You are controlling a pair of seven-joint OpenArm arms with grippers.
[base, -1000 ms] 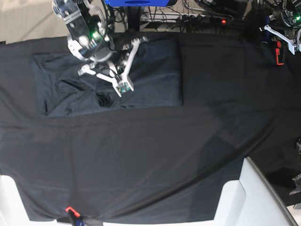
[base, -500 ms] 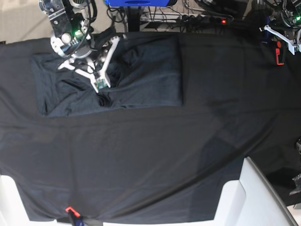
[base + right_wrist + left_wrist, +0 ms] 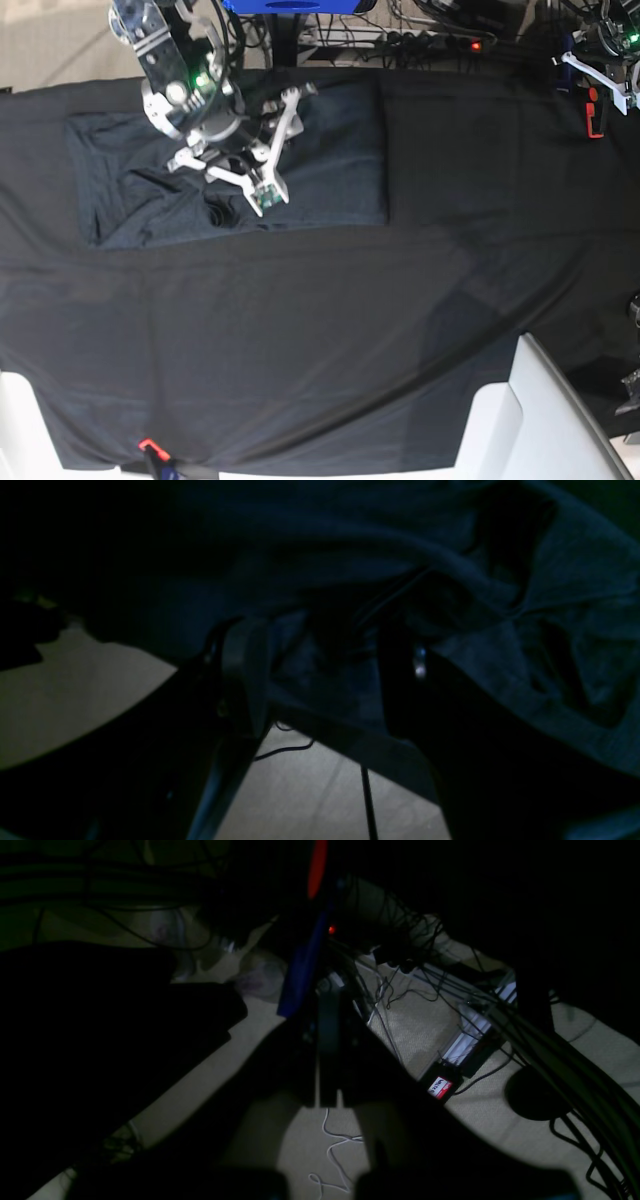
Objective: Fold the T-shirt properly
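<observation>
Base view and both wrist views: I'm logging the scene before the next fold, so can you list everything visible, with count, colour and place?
T-shirt: one, dark slate-grey, far left part of the table, partly folded, rumpled at its left half.
table cloth: one, black, covering the whole table.
clamp: one, red, far right edge.
small clip: one, red, near edge at left.
white panels: two, near corners.
blue frame part: one, top centre.
cables: many, dark, on the beige floor behind the table.
right gripper: one, white in the base view, jaws apart over the shirt's rumpled folds.
left gripper: one, jaws together, parked off the table's far right corner.
</observation>
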